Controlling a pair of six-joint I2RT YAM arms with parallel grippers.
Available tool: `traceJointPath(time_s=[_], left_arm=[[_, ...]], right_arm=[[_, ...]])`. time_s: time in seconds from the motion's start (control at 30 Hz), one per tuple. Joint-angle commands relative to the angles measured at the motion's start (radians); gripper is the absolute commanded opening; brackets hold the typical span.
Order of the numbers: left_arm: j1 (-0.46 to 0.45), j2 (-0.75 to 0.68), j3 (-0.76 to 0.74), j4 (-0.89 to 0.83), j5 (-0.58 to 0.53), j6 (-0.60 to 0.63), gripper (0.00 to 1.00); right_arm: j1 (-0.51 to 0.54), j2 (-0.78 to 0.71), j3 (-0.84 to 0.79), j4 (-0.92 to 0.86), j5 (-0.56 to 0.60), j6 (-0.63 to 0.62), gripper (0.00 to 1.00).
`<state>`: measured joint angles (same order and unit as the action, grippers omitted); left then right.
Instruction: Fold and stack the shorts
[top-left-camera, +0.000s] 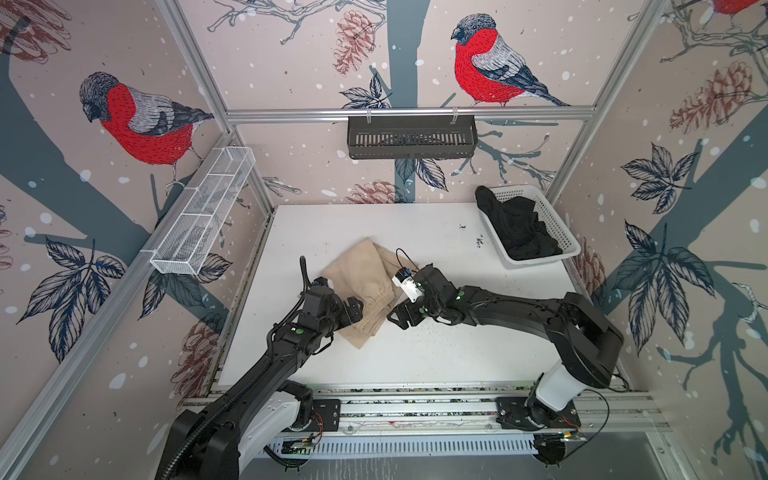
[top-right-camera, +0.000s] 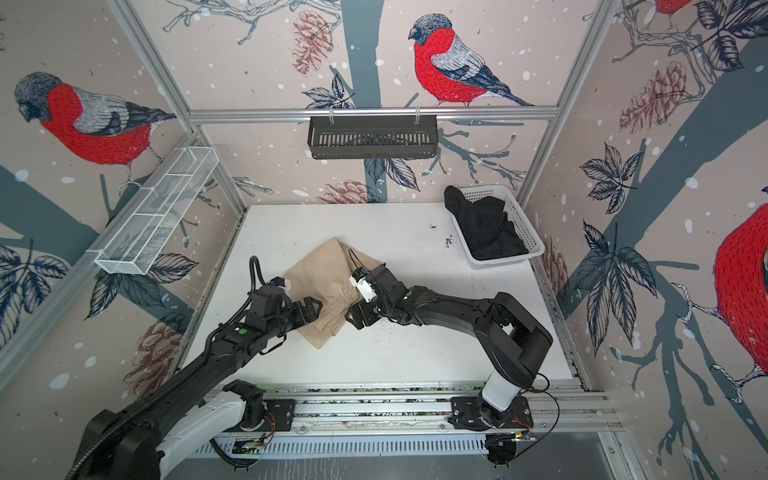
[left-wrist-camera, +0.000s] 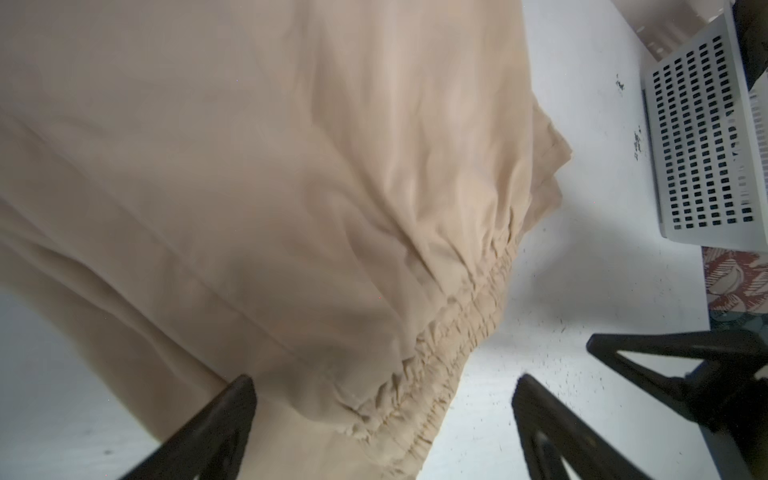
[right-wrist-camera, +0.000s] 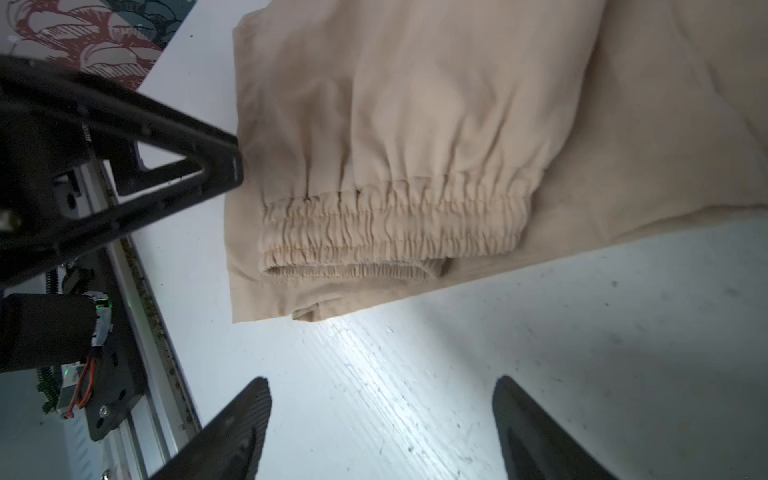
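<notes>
Lower centre of a top view: both arms meet at the near end of the beige shorts, which lie partly folded on the tabletop.

Left fingers: spread wide, gripping nothing. The cloth and the gathered waistband lie between and ahead of them. One tip appears to touch the cloth edge, though contact cannot be confirmed.

Right fingers: apart and empty, over bare tabletop, with the waistband just ahead.

Governing relation: the waistband lies between the 2 arms, and the left fingers are the nearer, at the cloth itself. The long axis runs from lower centre toward the upper middle of the frame.

Judgement: 1 fold looks done, another pending.

Upper right: black shorts heaped unfolded in the white basket, well apart.
</notes>
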<state>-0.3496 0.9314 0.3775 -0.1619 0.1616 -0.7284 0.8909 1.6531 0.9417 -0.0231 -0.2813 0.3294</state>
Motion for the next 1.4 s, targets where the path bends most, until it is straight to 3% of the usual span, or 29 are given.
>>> traceJointPath(time_s=[0.0,0.17,0.37,0.6,0.63,0.77,0.87,0.93,1.0,1.03,1.07,1.2,1.37], left_arm=[[-0.009,-0.036,-0.030,0.074,0.095,-0.111,0.97],[-0.001,-0.172,0.104,-0.143,-0.136,0.002,0.96],[0.027,-0.178,0.248,-0.269,-0.208,0.091,0.97],[0.035,-0.189,0.242,-0.293,-0.208,0.083,0.97],[0.039,-0.198,0.242,-0.298,-0.218,0.081,0.97],[0.051,-0.211,0.241,-0.319,-0.218,0.083,0.94],[0.051,-0.205,0.207,-0.289,-0.170,0.078,0.83],[0.051,-0.195,0.170,-0.247,-0.124,0.071,0.67],[0.051,-0.175,0.126,-0.186,-0.062,0.059,0.39],[0.051,-0.159,0.098,-0.145,-0.025,0.043,0.16],[0.051,-0.141,0.064,-0.101,0.016,0.020,0.03],[0.036,-0.049,-0.039,0.050,0.092,-0.046,0.00],[0.020,0.051,-0.070,0.147,0.051,-0.048,0.00]], right_arm=[[0.039,0.015,-0.009,0.009,0.031,-0.041,0.74],[0.132,0.126,0.021,0.015,0.074,-0.100,0.48],[0.165,0.300,0.156,0.105,0.073,-0.107,0.32],[0.201,0.550,0.482,0.152,-0.027,-0.085,0.30],[0.207,0.579,0.532,0.151,-0.044,-0.076,0.34],[0.192,0.525,0.496,0.220,-0.064,-0.035,0.42],[0.147,0.391,0.338,0.287,-0.061,-0.003,0.46],[0.120,0.288,0.223,0.301,-0.022,-0.001,0.47],[0.090,0.179,0.109,0.303,0.017,-0.001,0.47],[0.073,0.121,0.049,0.304,0.036,0.003,0.47],[0.056,0.063,-0.010,0.308,0.055,0.009,0.47],[-0.011,-0.134,-0.193,0.292,0.112,0.033,0.46],[-0.067,-0.359,-0.337,0.227,0.184,0.040,0.45]])
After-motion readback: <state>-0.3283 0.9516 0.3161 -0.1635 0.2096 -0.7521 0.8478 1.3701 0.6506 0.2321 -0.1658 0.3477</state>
